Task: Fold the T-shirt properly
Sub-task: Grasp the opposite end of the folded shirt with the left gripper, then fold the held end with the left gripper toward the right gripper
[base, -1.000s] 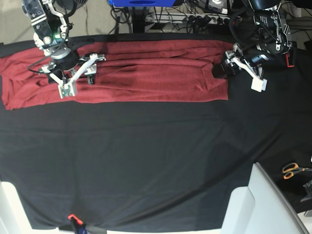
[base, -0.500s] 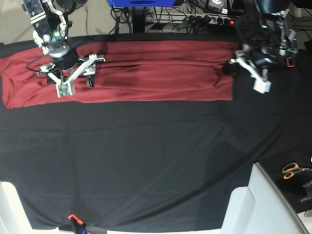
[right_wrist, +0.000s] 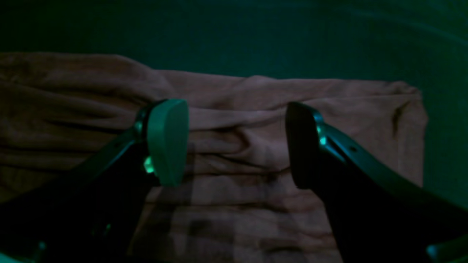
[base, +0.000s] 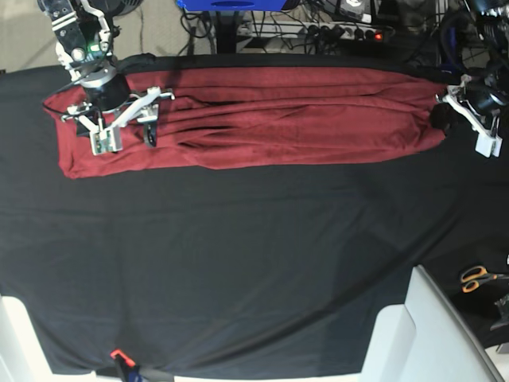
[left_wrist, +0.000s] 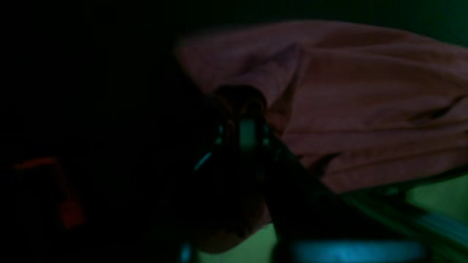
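You see the T-shirt as soft, matt maroon knit cloth, creased into long ridges. The table wears a matt black cloth, faintly wrinkled. The right claw shows smooth, hard plastic fingers with a dull sheen.

The left pincer is squeezed tight on the end of the T-shirt, out at the far side of the counter. Its arm reaches far out. The right pincer hangs over the other end with its two fingers spread wide, holding nothing.
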Robot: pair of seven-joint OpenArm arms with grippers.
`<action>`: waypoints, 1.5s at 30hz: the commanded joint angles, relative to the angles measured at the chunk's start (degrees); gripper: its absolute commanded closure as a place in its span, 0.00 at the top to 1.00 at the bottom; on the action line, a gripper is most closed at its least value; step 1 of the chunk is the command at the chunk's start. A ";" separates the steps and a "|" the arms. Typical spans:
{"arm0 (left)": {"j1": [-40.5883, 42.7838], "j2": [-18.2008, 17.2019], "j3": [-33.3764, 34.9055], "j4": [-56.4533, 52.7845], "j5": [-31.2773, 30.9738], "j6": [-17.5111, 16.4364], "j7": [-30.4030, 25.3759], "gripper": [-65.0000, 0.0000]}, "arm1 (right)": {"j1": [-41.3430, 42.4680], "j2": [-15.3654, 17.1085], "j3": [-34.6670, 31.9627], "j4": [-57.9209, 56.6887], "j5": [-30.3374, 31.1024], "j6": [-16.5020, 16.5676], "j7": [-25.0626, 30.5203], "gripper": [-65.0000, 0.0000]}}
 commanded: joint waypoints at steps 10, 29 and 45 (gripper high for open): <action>5.08 4.97 15.30 22.15 -1.00 -0.45 -1.08 0.00 | 0.33 0.50 0.34 0.74 -0.10 0.01 1.40 0.60; -6.08 6.29 43.08 20.75 -1.09 14.63 -1.17 0.00 | -0.02 0.14 6.23 1.18 -0.10 -0.07 1.67 0.60; -10.83 9.10 47.74 14.24 -1.09 14.63 -1.25 0.00 | -0.02 0.14 6.40 1.18 -0.10 -0.07 1.67 0.60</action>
